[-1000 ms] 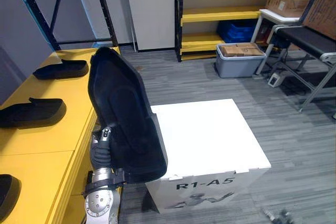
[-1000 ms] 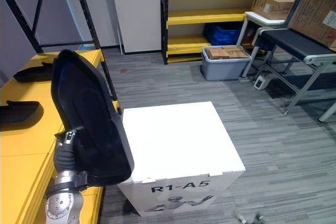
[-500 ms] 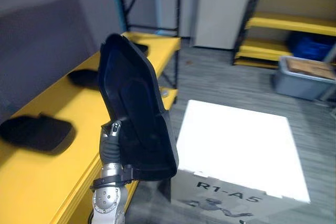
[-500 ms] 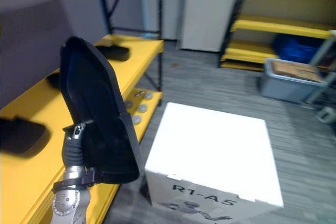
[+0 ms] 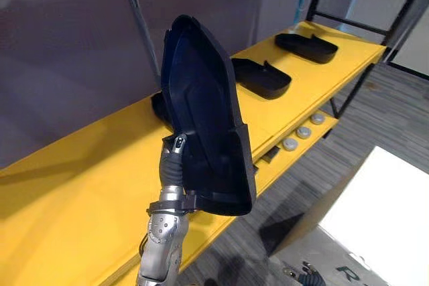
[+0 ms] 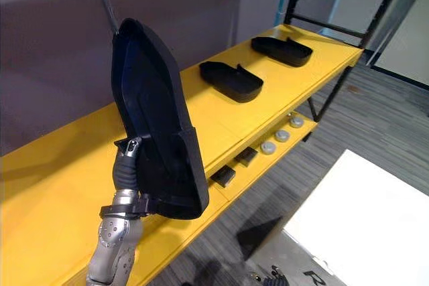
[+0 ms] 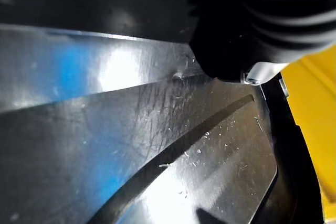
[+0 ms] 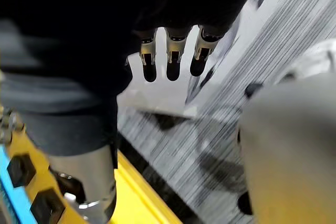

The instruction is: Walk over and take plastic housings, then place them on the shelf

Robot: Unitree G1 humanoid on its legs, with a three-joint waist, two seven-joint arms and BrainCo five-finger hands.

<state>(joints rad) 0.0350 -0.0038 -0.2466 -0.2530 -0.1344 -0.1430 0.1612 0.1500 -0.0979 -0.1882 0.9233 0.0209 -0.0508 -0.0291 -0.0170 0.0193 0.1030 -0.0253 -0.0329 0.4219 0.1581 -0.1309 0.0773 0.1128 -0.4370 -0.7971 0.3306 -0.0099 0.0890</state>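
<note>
My left hand (image 5: 173, 163) holds a large black plastic housing (image 5: 202, 122) upright by its lower edge, with the thumb hooked over the rim. The housing stands above the front edge of the yellow shelf (image 5: 80, 185). Its glossy inner face (image 7: 136, 145) shows close up in the left wrist view. Two more black housings (image 6: 231, 80) (image 6: 281, 50) lie flat further along the shelf, and a third (image 5: 159, 106) lies partly hidden behind the held one. My right hand (image 8: 174, 59) hangs over the grey floor with straight fingers and holds nothing.
A lower yellow shelf level carries small round parts (image 5: 298, 135) and dark blocks (image 6: 234, 165). The white box (image 6: 375, 212) stands on the floor at the lower right. A black rack upright (image 5: 379, 48) rises at the shelf's far end. A grey wall backs the shelf.
The camera has swung left, so the yellow shelf now lies across the view and the white box sits at the lower right. The housing stays upright in my left hand.
</note>
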